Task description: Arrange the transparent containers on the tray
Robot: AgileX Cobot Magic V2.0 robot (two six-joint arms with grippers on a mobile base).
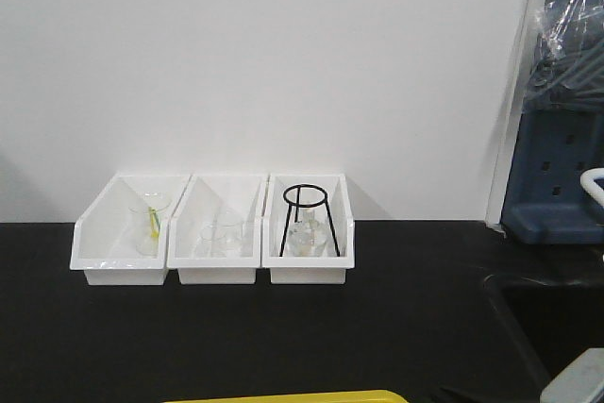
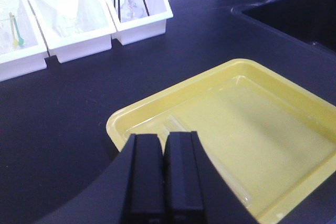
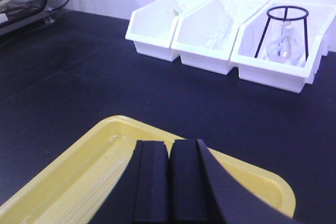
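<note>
A bright yellow tray lies on the black bench, only its far rim peeking into the front view. Both grippers hover over it. My left gripper is shut with nothing held, above the tray's left end. My right gripper is shut too, over the tray. Four clear glass vessels sit in white bins by the wall: a beaker with a green stick, two beakers in the middle bin, and a round flask under a black wire ring stand.
Three white bins stand side by side against the white wall. A sunken black sink lies to the right, with a blue rack behind it. Dark equipment shows at the far left in the right wrist view.
</note>
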